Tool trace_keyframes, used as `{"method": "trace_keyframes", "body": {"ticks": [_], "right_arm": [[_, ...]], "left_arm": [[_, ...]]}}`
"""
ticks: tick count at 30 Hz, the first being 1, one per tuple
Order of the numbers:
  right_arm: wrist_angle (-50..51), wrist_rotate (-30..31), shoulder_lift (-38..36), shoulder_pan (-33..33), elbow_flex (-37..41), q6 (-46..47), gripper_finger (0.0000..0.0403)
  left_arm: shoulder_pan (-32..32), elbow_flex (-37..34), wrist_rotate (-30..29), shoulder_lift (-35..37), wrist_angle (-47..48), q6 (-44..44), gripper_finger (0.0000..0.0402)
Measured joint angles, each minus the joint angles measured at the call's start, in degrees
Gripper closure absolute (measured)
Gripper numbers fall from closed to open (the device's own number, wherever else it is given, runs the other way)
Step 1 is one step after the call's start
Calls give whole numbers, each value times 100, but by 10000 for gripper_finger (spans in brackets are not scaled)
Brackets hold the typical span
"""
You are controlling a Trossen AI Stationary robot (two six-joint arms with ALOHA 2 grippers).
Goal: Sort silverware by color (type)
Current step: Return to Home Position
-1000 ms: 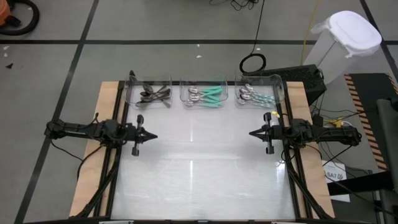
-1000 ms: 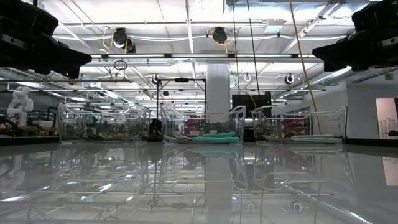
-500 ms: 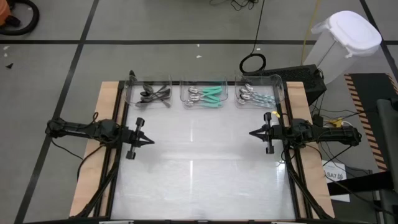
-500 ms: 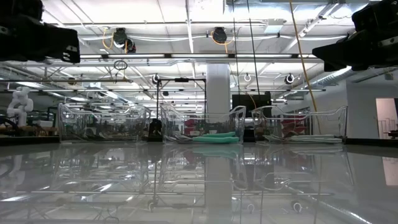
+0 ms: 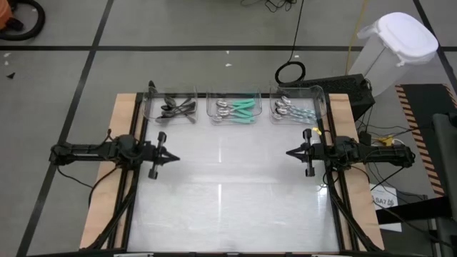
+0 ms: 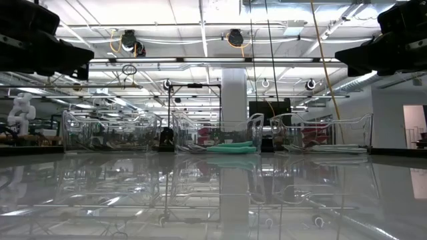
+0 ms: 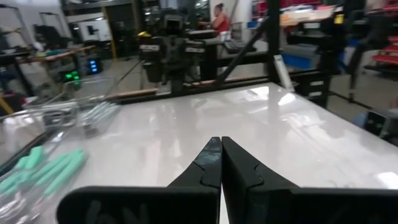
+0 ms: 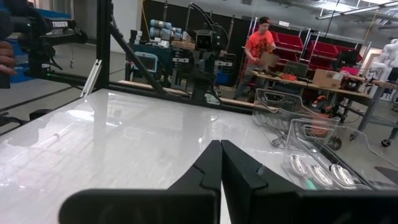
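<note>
Since half a second ago the left arm has swung back from a slight tilt toward the near edge. It now lies level again, as it did a full second ago. The right arm has not shifted.

The left gripper (image 5: 174,157) hangs above the left side of the table (image 5: 228,193), pointing toward the centre. Its wrist view shows the jaws pressed fully together with nothing between them. The right gripper (image 5: 289,153) hangs above the right side, facing the left one across the bare middle. Its jaws are likewise closed tight and empty.

Three clear bins stand in a row along the far edge.
- The left bin (image 5: 171,93) holds the black spoons (image 5: 177,108).
- The middle bin (image 5: 233,93) holds the teal-handled spoons (image 5: 241,111).
- The right bin (image 5: 298,90) holds the pale-blue-handled spoons (image 5: 291,111).

No utensil lies loose on the table top. Both grippers are well apart from the bins.

A person (image 8: 260,45) in a red shirt stands at a bench in the room beyond.
</note>
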State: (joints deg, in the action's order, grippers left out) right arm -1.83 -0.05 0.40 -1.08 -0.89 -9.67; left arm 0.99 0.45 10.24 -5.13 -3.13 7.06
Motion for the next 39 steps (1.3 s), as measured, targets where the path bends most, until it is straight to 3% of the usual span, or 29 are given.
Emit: {"method": "trace_keyframes", "body": {"ticks": [39], "right_arm": [[-4, -2, 0, 0, 0, -2, 394]], "left_arm": [[1, 2, 120, -9, 75, -172, 400]]}}
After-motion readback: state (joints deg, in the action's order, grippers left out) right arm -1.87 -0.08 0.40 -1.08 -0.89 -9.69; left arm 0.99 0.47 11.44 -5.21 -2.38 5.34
